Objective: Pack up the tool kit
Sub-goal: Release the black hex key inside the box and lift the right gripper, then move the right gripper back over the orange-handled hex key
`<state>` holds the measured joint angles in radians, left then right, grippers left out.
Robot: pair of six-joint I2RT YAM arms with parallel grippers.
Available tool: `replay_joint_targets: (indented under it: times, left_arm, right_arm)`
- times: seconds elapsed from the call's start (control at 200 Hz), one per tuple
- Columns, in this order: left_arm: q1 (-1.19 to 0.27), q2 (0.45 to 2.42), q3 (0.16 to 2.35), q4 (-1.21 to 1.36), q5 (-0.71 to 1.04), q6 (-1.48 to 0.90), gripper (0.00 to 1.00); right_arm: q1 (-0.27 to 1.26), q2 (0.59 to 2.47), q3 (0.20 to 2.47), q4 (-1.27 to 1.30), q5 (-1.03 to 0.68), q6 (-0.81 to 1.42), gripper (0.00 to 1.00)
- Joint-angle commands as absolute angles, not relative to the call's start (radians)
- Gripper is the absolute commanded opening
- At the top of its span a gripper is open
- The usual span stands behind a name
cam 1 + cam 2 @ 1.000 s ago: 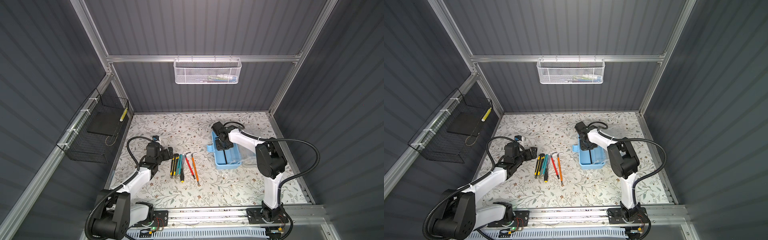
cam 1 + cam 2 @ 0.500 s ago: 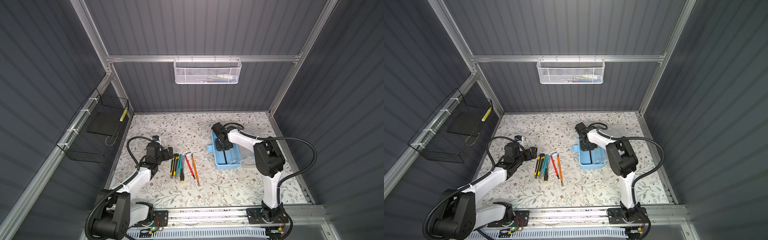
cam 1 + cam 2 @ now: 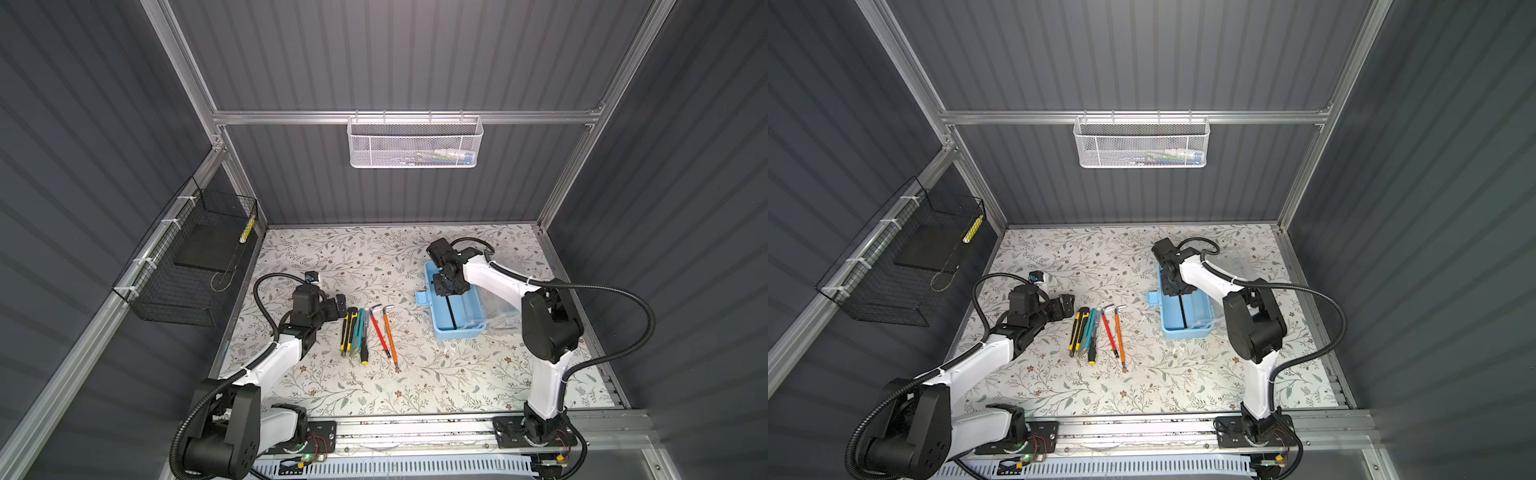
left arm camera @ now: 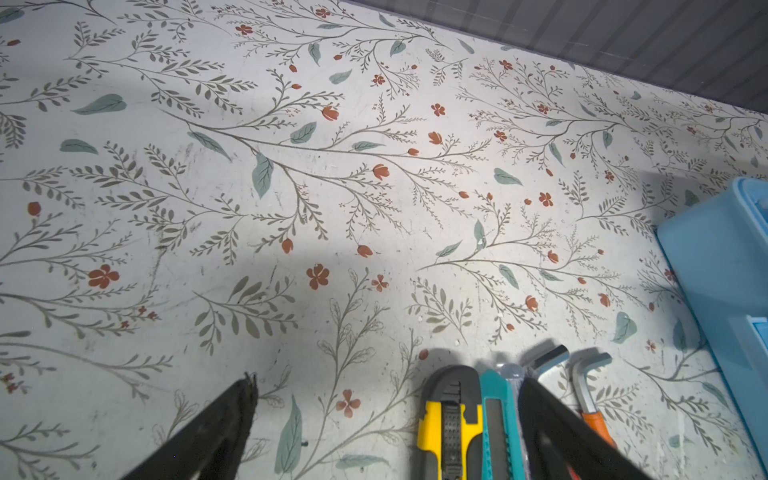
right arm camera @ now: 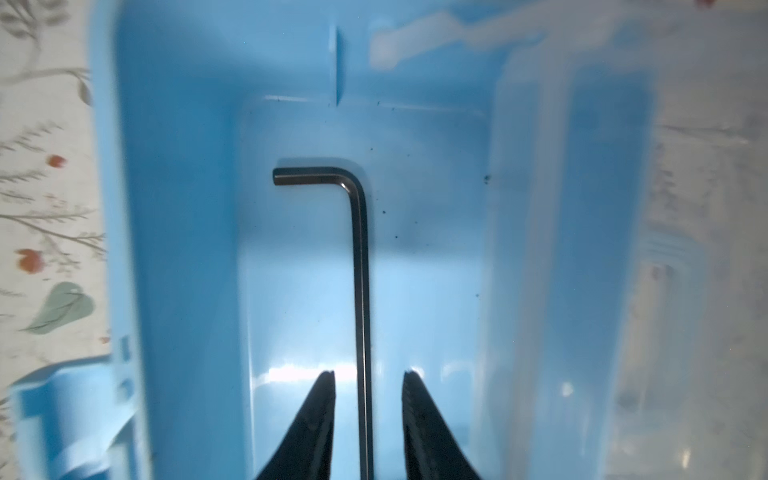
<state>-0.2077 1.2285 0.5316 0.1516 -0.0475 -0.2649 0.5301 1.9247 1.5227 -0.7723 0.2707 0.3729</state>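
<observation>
Item one, right claw (image 5: 369, 374): lowered inside the tool kit (image 3: 457, 334), fingers a little parted with clear gaps on both sides of a black hex key (image 5: 360, 257), gripping nothing. The key lies flat on the box floor, its long shank running straight ahead of the claw and its short bend at the far end. Item two, the tool kit itself: open on the worktop (image 3: 374, 266), directly around and beneath this claw, clear lid (image 3: 503, 316) thrown back on the side away from the other arm, blue latch (image 3: 423, 298) facing it. Item three, loose tools beyond the latch side: orange-handled hex key (image 3: 390, 336), red-handled hex key (image 3: 379, 330), teal utility knife (image 4: 496, 415), yellow utility knife (image 4: 451, 419), laid side by side, long axes roughly parallel to the box's length. Item four, left claw (image 4: 388, 380): spread fully wide, empty, low at the knives' end of that row, which is much nearer to it than to the right claw; judged best placed for the next pick. Farthest: black wire basket (image 3: 187, 266), white mesh basket (image 3: 415, 143).
</observation>
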Motion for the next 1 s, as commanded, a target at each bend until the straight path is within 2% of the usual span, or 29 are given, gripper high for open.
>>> replay_joint_targets:
  times: [0.0, 0.205, 0.34, 0.771, 0.996]
  left_arm:
    - [-0.202, 1.223, 0.535, 0.146, -0.037, -0.26, 1.0]
    - [-0.202, 1.22, 0.532, 0.147, -0.038, -0.259, 1.0]
    - [-0.202, 1.219, 0.531, 0.147, -0.04, -0.259, 1.0]
    - [-0.202, 1.173, 0.51, 0.134, -0.077, -0.264, 1.0]
    - [-0.202, 1.193, 0.524, 0.126, -0.074, -0.262, 1.0]
  right_arm:
    - [0.542, 1.846, 1.552, -0.831, 0.301, 0.361, 0.34]
    - [0.631, 1.787, 1.581, -0.815, 0.269, 0.314, 0.39]
    - [0.71, 1.786, 1.566, -0.686, 0.171, 0.271, 0.4]
    - [0.861, 2.084, 1.809, -0.766, -0.02, 0.183, 0.46]
    - [0.892, 2.138, 1.791, -0.806, -0.005, 0.179, 0.47]
